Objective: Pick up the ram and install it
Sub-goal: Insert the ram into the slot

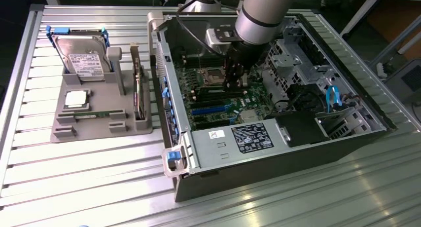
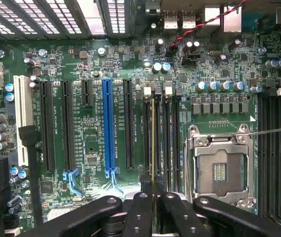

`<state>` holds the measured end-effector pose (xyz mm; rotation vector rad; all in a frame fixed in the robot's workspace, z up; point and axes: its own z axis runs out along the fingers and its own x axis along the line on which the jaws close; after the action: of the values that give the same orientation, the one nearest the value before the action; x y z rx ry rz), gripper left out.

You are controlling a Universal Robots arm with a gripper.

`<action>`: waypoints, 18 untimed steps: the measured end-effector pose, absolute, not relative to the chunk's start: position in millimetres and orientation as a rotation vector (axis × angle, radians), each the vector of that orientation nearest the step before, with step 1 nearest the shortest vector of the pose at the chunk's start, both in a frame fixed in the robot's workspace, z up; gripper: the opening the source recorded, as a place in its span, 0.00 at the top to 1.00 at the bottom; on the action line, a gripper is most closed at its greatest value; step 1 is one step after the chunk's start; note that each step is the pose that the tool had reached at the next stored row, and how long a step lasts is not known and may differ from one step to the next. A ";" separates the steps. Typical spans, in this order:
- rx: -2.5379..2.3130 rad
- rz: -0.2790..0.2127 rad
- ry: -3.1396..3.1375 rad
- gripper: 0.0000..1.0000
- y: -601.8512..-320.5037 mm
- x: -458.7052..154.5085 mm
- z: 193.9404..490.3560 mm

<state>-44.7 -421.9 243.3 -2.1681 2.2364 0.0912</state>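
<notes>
An open black and silver computer case [image 1: 276, 153] lies on its side on the ribbed aluminium surface [image 1: 86, 187], and inside it sit a green motherboard [image 1: 224, 101], a silver power supply box with a white label [image 1: 243, 138], and an empty silver processor socket [image 2: 220, 168]. To the exterior view's left of the case a grey plastic parts tray [image 1: 98, 123] holds a silver hard drive with blue side rails [image 1: 82, 56] standing tilted in its rack, a square silver processor chip [image 1: 77, 98] lying flat, a green stick lying in a front slot [image 1: 92, 114], and an upright expansion card [image 1: 138, 89] in the slot nearest the case. The arm reaches down into the case, and its black end effector [image 2: 152, 197] is closed narrowly on the ram [image 2: 153, 143], a thin green circuit-board stick seen edge-on in the wrist view. The ram stands upright between the black fingers [image 2: 139, 212], lined up along one of the black memory slots [image 2: 147, 133] just beside the processor socket; whether it is seated cannot be told.
</notes>
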 end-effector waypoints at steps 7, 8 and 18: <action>-2.169 0.091 2.235 0.89 -421.4 -45.9 239.9; -2.170 0.091 2.236 0.89 -421.4 -45.9 239.4; -2.186 0.091 2.221 0.89 -421.5 -41.4 235.5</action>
<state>-41.4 -421.5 235.5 -2.1856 2.2208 0.0907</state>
